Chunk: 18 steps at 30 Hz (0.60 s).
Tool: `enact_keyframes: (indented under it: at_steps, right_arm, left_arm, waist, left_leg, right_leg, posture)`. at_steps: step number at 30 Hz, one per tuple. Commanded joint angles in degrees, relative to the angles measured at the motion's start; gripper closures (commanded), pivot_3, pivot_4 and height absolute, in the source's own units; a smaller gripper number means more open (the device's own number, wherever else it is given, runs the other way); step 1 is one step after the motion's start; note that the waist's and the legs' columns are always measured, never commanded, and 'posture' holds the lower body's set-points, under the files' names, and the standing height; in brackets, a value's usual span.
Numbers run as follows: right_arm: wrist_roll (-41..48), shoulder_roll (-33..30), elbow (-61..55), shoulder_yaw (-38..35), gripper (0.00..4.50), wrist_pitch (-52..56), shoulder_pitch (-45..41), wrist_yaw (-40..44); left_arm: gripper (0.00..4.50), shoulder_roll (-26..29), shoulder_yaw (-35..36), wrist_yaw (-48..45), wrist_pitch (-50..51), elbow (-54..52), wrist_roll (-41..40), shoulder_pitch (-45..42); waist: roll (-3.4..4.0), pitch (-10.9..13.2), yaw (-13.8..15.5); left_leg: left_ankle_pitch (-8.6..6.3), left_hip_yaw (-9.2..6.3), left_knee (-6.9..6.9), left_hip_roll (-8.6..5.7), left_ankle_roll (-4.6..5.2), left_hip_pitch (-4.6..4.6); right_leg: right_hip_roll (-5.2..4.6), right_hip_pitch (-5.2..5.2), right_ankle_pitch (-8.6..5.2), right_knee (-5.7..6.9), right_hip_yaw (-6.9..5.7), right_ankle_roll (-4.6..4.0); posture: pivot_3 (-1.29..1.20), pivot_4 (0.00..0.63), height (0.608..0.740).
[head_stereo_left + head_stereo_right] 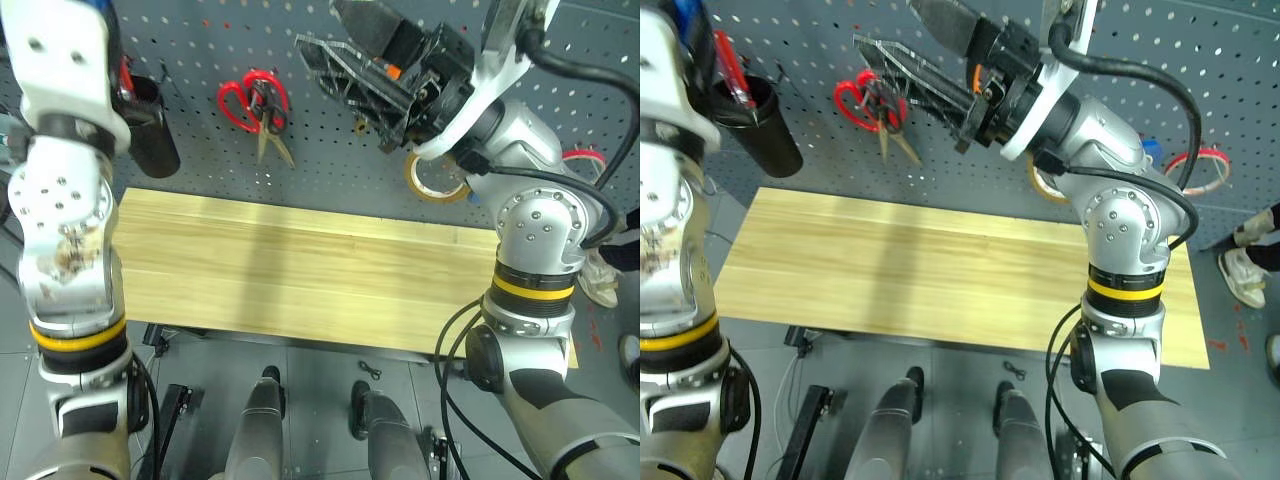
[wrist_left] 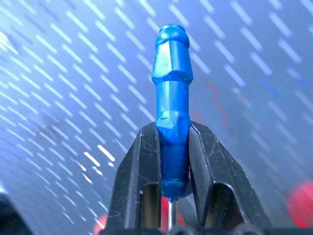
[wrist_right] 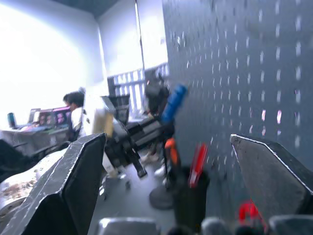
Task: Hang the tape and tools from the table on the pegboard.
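The left gripper (image 2: pixel 172 161) clamps the blue screwdriver (image 2: pixel 171 98) before the pegboard (image 1: pixel 330 160); the right gripper (image 3: pixel 166 186) gapes wide, empty.

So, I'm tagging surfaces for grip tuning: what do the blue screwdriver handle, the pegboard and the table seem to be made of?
The screwdriver handle, held in the left gripper, looks like glossy moulded plastic: faceted, with highlights. The pegboard seems painted metal: a thin dark grey-blue sheet with punched oval holes, matte. The table looks like light wood planks with visible grain lines and a smooth, slightly shiny finish.
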Motion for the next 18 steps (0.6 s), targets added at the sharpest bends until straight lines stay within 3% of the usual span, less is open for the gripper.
enact_keyframes:
  at_steps: [1,11,18]
  right_arm:
    - [-1.1,0.3,-0.5,-0.4,0.0,-3.4,-1.4,-0.9]
    - [-4.6,-0.3,-0.9,1.4,0.0,-4.5,-1.6,-3.1]
    - [-6.5,-1.2,-1.3,2.7,0.0,-4.2,-0.5,-3.9]
  left_arm:
    - [4.18,-0.8,-0.4,1.3,-8.0,9.1,0.7,-4.5]
    - [4.18,-7.1,3.4,3.9,-28.0,40.6,-4.7,-11.9]
    - [4.18,-8.8,3.0,4.0,-34.1,49.2,-5.8,-12.1]
  waist:
    - [-0.04,-0.7,0.2]
    - [-0.06,-2.5,-0.1]
    - [-0.07,-2.5,-0.2]
  left_leg:
    - [0.0,0.0,0.0,0.0,0.0,0.03]
    - [0.06,-0.02,0.15,0.02,-0.06,0.14]
    - [0.2,-0.03,0.16,0.02,-0.23,0.14]
  right_leg:
    - [0.0,0.02,0.0,0.02,-0.01,0.0]
    - [0.02,0.12,0.1,0.21,-0.05,-0.07]
    - [0.03,0.11,0.12,0.3,-0.05,-0.09]
  posture:
    - [0.23,0.164,0.74]
    - [0.15,0.155,0.74]
    - [0.13,0.154,0.74]
